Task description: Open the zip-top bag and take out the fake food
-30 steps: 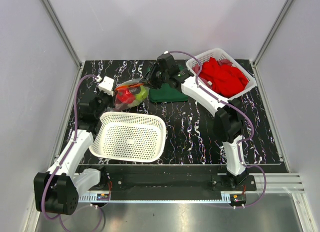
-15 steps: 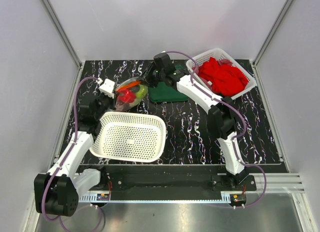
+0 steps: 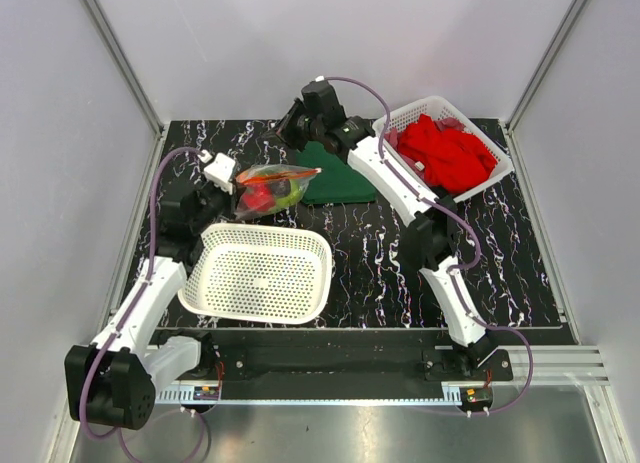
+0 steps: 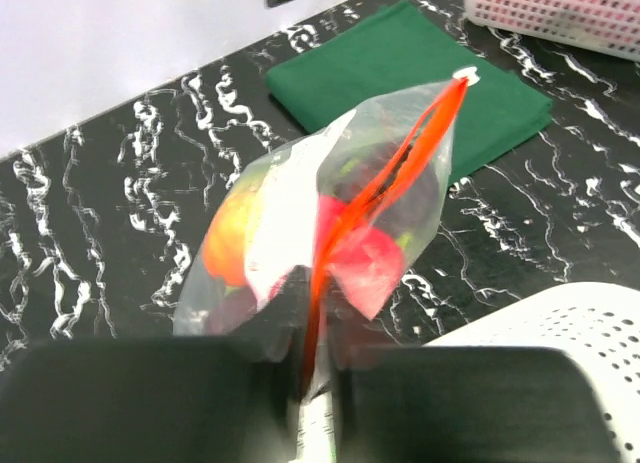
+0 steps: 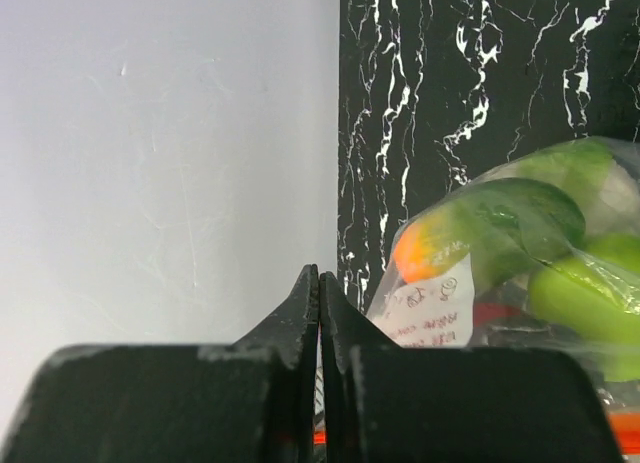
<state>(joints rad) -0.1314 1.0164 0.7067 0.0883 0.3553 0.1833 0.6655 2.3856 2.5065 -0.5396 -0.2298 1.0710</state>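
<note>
Black tabletop [image 3: 400,253], veined in white and closed in by pale walls on three sides, is seen carrying one folded green cloth [image 3: 340,186], from which all places are reckoned. Two white perforated baskets are counted. One empty basket [image 3: 262,273] lies in front of the cloth and to its left, towards the arm bases. One filled basket [image 3: 485,178] stands just to the right of the cloth and is heaped with red cloths [image 3: 445,153], whose number cannot be told. One zip-top bag [image 3: 272,188] is found just left of the cloth, with its far corner reaching the cloth's left edge. One red-orange zip strip [image 4: 400,173] runs along the bag's upper edge, and one white label [image 4: 285,233] is seen on its side. The fake food [image 5: 520,223] is all held inside the bag. One red piece, one orange-and-green piece and at least two green pieces can be made out through the crinkled plastic, and a full count cannot be given. Two grippers are in view. The left gripper [image 4: 312,383] is pinched on the bag's near end, at the zip strip, on the side away from the cloth. The right gripper [image 5: 318,283] is placed just behind the cloth's back left corner, near the rear wall, with its fingers pressed together on nothing, apart from the bag.
</note>
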